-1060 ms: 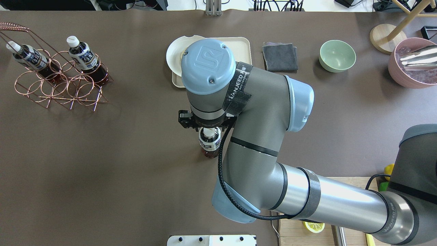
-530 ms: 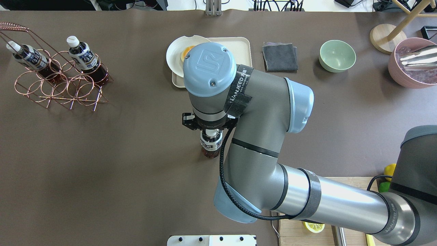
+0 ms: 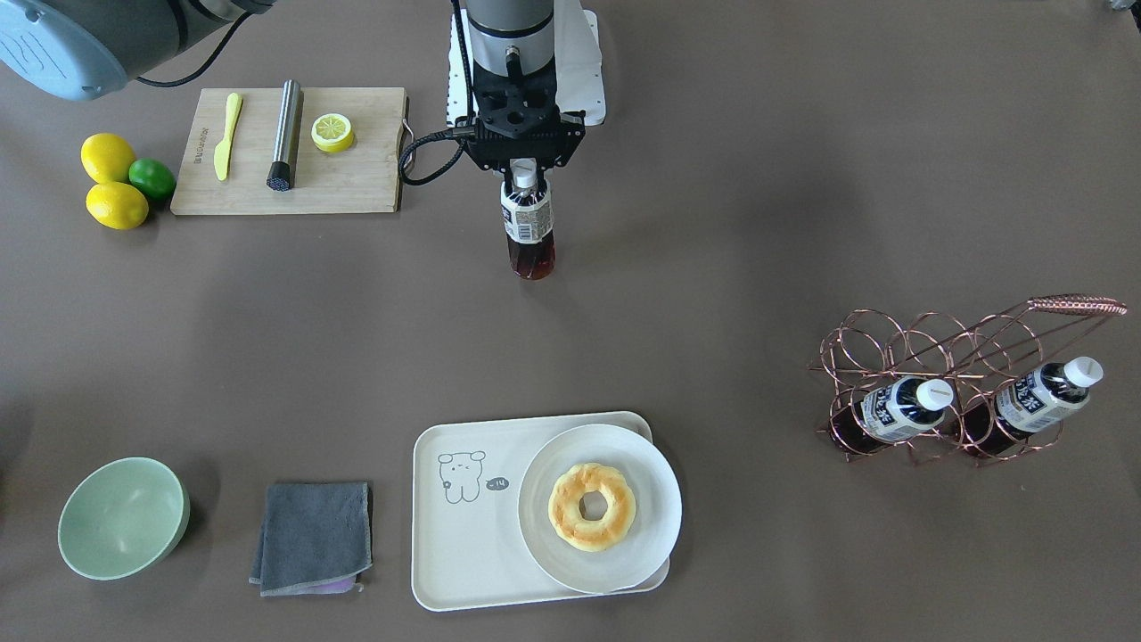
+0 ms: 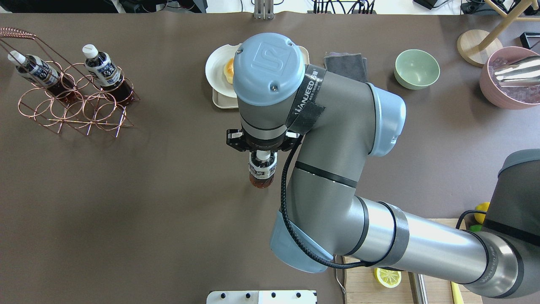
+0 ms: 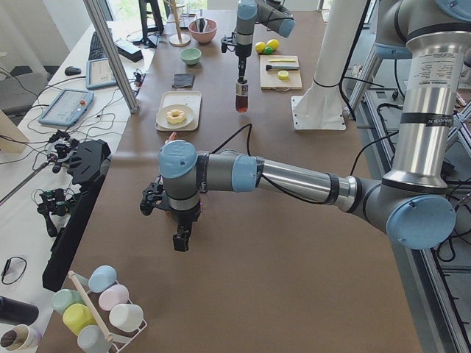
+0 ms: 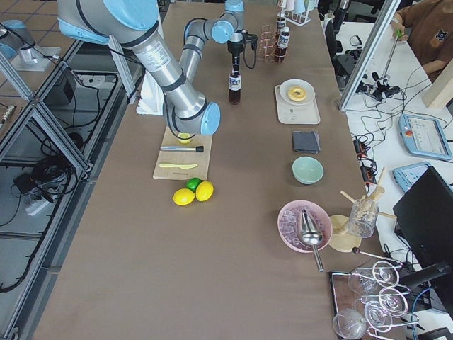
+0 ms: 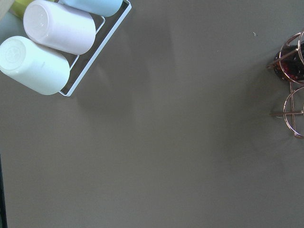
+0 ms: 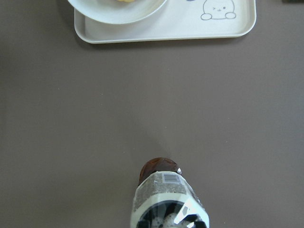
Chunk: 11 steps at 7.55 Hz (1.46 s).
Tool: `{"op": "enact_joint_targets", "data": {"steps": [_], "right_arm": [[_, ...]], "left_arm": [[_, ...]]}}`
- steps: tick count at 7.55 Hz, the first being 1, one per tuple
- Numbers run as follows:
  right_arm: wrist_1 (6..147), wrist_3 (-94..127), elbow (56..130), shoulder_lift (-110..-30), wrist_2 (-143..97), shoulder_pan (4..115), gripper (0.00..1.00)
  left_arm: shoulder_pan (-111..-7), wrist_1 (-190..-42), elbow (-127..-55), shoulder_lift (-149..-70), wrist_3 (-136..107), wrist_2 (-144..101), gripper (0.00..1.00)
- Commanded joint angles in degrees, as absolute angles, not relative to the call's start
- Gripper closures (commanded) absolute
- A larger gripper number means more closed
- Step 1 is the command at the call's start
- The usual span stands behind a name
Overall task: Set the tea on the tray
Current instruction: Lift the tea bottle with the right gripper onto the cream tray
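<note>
**Right gripper.** The right gripper (image 3: 523, 171) points straight down at upper centre of the front-facing view. Its two fingers are clamped on the neck of the tea (image 3: 528, 223), directly under the white cap.

**Tea: attitude.** The long axis of the bottle is vertical, cap up inside the gripper and dark base down toward the table. In the right wrist view the camera looks down its length: the label is at the bottom edge and the base (image 8: 159, 167) is further up the frame. Whether the base touches the table or hangs just above it cannot be told.

**Tea: position.** In the overhead view the bottle (image 4: 260, 172) shows at centre frame, just below the wrist. It is over bare brown table and well apart from the tray (image 3: 446, 553), which lies at lower centre of the front-facing view. In the right wrist view the tray (image 8: 190, 29) lies along the top edge, with open table between it and the bottle.

**Tray contents.** A round white plate (image 3: 537, 538) covers the right part of the tray and carries a doughnut (image 3: 566, 508). The bear drawing sits on the bare left part.

**Other bottles.** Two like bottles lean in a copper wire rack (image 3: 936, 352) at right of the front-facing view.

**Left gripper.** The left gripper (image 5: 180, 239) hangs over the table at left centre of the left side view. Whether its fingers are apart or together cannot be told.
</note>
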State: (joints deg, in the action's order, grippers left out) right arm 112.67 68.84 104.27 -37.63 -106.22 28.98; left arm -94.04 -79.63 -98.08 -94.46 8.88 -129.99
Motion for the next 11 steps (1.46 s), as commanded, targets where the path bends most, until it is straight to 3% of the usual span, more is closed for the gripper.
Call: {"op": "enact_joint_targets", "data": {"steps": [1, 4, 7, 10, 11], "right_arm": [[116.7, 67.5, 106.0, -36.0, -107.9, 32.9, 1.0], [116.8, 57.3, 101.3, -35.7, -116.3, 44.2, 1.0], [113.0, 52.6, 80.0, -24.9, -118.7, 50.4, 1.0], [99.0, 50.8, 66.9, -24.6, -119.7, 53.2, 1.0], [97.3, 50.7, 65.5, -24.5, -119.6, 53.3, 1.0]], "left_arm": [[-94.0, -79.6, -98.1, -94.5, 8.9, -130.0, 0.03], [-94.0, -79.5, -98.3, -94.7, 8.8, -130.3, 0.03], [-94.0, -79.6, -98.4, -94.8, 8.8, -130.1, 0.03], [-93.9, -79.6, -98.1, -95.0, 8.8, -130.0, 0.03], [-93.8, -79.6, -98.0, -95.0, 8.7, -130.0, 0.03]]}}
